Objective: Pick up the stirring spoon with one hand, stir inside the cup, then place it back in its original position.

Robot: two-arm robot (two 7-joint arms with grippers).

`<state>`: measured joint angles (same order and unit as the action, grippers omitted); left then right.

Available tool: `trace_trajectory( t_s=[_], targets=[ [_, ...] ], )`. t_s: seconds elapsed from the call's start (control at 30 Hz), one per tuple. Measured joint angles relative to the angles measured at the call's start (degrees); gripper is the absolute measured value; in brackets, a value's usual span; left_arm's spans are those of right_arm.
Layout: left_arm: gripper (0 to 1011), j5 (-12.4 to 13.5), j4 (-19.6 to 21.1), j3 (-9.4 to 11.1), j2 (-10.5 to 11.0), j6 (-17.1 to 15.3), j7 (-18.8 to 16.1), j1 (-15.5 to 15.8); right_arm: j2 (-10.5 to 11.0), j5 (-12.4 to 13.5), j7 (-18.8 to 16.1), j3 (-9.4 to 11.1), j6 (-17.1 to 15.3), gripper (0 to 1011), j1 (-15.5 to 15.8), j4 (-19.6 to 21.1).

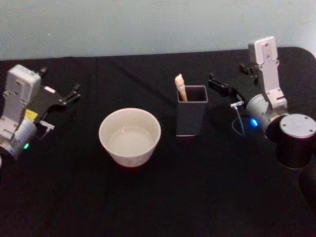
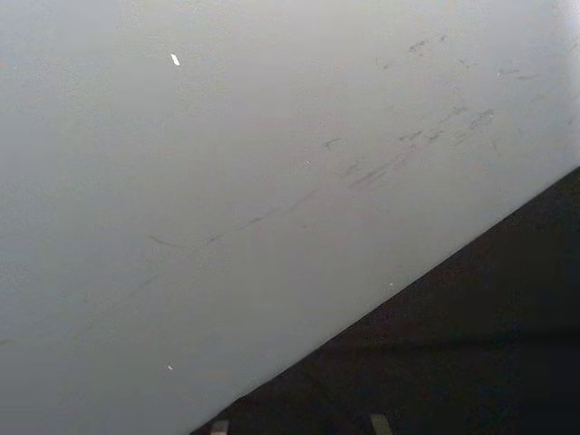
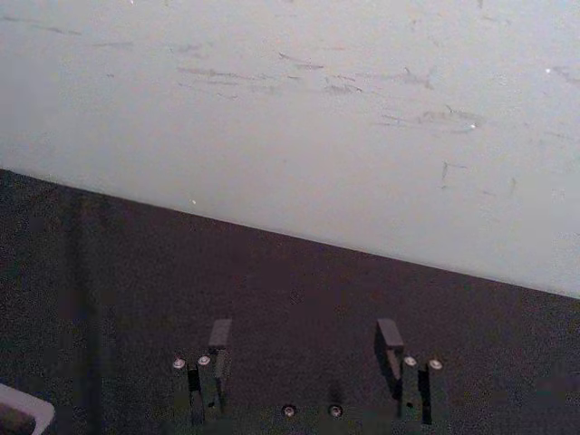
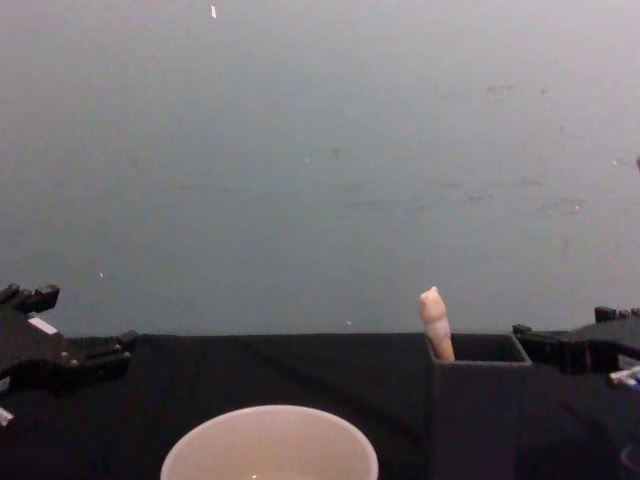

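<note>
The stirring spoon (image 1: 180,88) stands in the dark grey square holder (image 1: 191,117) at the table's middle. Its cream knobbed handle (image 4: 435,322) sticks up above the holder's rim, and its bowl is hidden inside. The wide cream-white cup (image 1: 130,137) sits to the left of the holder, a short gap apart. My right gripper (image 1: 211,81) hovers just right of the holder, open with nothing between its fingers (image 3: 219,337). Far left of the cup, my left gripper (image 1: 77,92) is open and holds nothing.
A black cloth covers the table (image 1: 163,197), and a pale wall (image 4: 320,150) stands right behind its far edge. The right arm's dark base (image 1: 295,140) sits at the right side. Open cloth lies in front of the cup and holder.
</note>
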<state>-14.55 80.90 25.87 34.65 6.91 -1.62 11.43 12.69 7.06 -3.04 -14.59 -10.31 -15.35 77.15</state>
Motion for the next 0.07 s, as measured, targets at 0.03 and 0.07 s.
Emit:
trace_trajectory(
  t_s=[0.03,0.07],
  targets=[
    [1001,0.00,0.00,0.00,0.00,0.00,0.00,0.00,0.00,0.00,0.01,0.00,0.01,1002,0.00,0.01],
    [1001,0.00,0.00,0.00,0.00,0.00,0.00,0.00,0.00,0.00,0.01,0.00,0.02,1002,0.00,0.02]
  ],
)
